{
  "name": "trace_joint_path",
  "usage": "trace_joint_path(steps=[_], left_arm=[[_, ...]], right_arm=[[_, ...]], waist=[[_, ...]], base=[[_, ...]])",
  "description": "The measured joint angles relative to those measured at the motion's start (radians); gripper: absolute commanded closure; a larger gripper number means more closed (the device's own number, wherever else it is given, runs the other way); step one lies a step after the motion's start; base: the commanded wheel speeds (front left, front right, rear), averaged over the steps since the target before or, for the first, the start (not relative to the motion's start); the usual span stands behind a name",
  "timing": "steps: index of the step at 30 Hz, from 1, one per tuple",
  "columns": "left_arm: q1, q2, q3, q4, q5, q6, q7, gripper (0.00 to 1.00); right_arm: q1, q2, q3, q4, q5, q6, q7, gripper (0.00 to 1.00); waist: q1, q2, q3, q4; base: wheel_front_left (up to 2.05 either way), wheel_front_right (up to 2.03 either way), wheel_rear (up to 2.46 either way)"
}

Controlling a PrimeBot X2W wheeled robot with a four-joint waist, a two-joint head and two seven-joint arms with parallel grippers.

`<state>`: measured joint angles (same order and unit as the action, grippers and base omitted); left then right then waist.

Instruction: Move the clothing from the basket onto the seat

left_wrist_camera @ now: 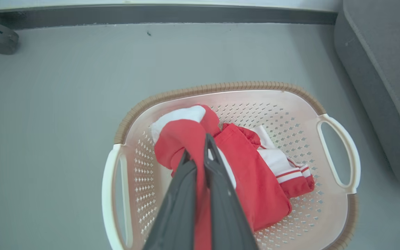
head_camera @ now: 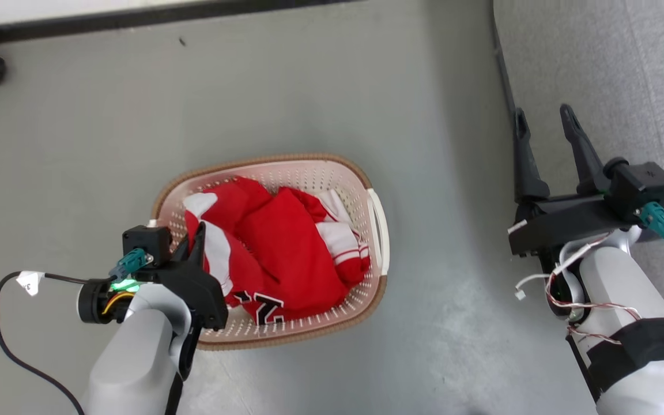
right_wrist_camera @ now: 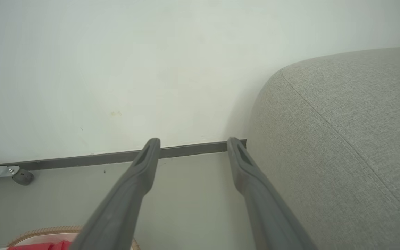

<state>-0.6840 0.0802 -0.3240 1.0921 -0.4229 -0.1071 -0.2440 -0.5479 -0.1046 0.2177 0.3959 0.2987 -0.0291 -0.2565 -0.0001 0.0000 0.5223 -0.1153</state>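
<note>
On your left, the left gripper [left_wrist_camera: 197,147] reaches down into the basket [head_camera: 309,159], its two fingers pinched together on a raised fold of the clothing [head_camera: 291,248]. The rest of the red and white jerseys lies heaped inside the basket, which stands on the grey floor [head_camera: 78,144]. Further to your right, across a stretch of floor, the right gripper [head_camera: 542,118] hangs with its fingers spread wide apart, at the near edge of the grey seat [head_camera: 597,52], well apart from the basket.
</note>
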Motion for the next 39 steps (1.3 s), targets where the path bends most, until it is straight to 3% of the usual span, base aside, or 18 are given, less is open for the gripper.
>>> trace_joint_path(steps=[21,30,39], left_arm=[[0.064,-0.027,-0.005,-0.195,-0.002,-0.016,-0.005,1.0],[0.1,-0.015,-0.016,-0.376,0.008,-0.018,-0.006,1.0],[0.06,0.006,-0.067,-0.544,0.02,-0.024,-0.006,1.0]], right_arm=[[0.159,-0.039,-0.046,0.102,0.01,0.065,0.0,0.0],[0.201,-0.019,-0.038,0.11,0.01,0.091,0.0,0.0],[0.22,-0.009,-0.02,0.109,0.01,0.102,0.0,0.0]], waist=[[-0.0002,-0.0001,-0.283,0.076],[-0.0001,-0.0002,-0.401,0.107],[0.0,-0.0001,-0.438,0.112]], base=[[0.0,0.0,0.0],[0.0,0.0,0.0],[0.0,0.0,0.0]])
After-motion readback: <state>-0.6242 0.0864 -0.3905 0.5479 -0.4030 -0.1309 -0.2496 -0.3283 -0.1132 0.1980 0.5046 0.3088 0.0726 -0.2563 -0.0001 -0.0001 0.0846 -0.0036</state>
